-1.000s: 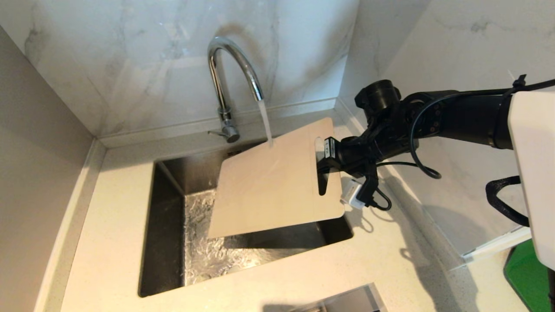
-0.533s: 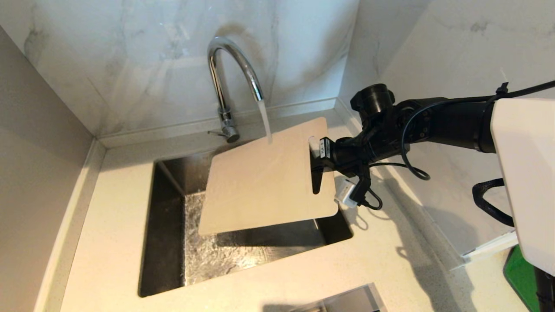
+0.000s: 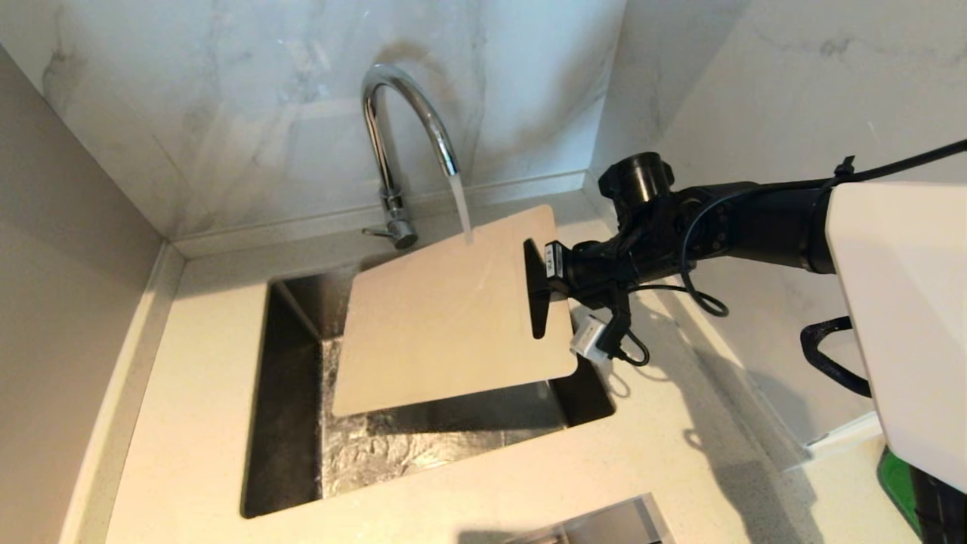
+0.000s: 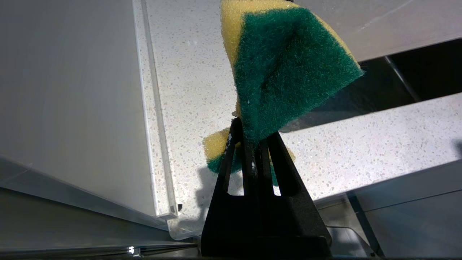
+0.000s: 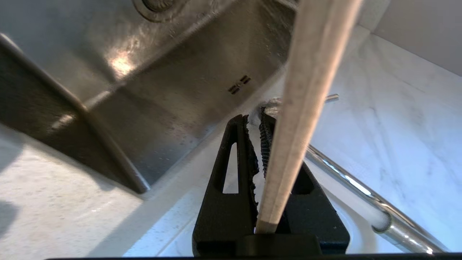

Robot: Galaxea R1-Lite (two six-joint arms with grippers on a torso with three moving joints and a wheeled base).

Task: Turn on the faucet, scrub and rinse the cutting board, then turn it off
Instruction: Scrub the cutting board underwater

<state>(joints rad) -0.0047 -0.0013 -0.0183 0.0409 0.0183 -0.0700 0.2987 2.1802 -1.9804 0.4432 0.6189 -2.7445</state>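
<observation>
The chrome faucet (image 3: 400,128) is running, and its stream (image 3: 461,205) lands near the far edge of the pale beige cutting board (image 3: 446,317). The board hangs tilted over the sink (image 3: 283,393). My right gripper (image 3: 538,281) is shut on the cutting board at its handle cutout, reaching in from the right. In the right wrist view the cutting board (image 5: 306,90) runs edge-on between the fingers of the right gripper (image 5: 254,121), with the faucet (image 5: 361,187) behind. My left gripper (image 4: 252,133) is out of the head view and shut on a green-and-yellow sponge (image 4: 288,65) above the speckled counter.
Marble walls close in behind and to the right of the sink. Pale counter (image 3: 196,378) surrounds the basin. A bright green object (image 3: 895,472) lies at the lower right. A metal edge (image 3: 604,525) shows at the bottom.
My right arm has carried the cutting board leftward over the sink, so the stream now strikes nearer the handle end. The water keeps running.
</observation>
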